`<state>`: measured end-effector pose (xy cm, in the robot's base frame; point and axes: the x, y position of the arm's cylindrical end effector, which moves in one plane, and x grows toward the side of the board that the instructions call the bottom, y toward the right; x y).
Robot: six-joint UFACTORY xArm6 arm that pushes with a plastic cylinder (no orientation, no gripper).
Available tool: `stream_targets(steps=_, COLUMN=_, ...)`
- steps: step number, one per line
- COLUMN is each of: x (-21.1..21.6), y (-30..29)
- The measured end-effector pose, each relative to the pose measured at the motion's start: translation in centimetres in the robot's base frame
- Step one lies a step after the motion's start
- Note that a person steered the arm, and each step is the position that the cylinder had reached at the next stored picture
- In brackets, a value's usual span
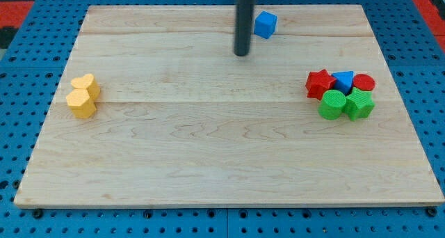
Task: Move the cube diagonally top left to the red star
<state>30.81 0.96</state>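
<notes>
Rod end, my tip [241, 54], rests on the desk [208, 161] just left of and below the blue cube [265, 24]; red star [320, 83] sits far right. No claw exists.

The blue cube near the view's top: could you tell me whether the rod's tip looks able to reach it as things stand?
Probably yes. My tip sits just left of and slightly below the blue cube, with bare board between them and no other block nearby.
</notes>
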Motion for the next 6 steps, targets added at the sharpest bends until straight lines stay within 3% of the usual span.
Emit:
stream_targets(steps=1, x=-6.4, y=-1.1)
stream_targets(steps=2, x=-10.1, y=2.4)
stream_targets(steps=3, x=-8.0, y=9.1)
stream_targets(steps=4, x=-1.9, y=10.1)
stream_targets(steps=5, x=1.3, y=8.5)
stream_targets(steps=6, x=-0.8, y=8.4)
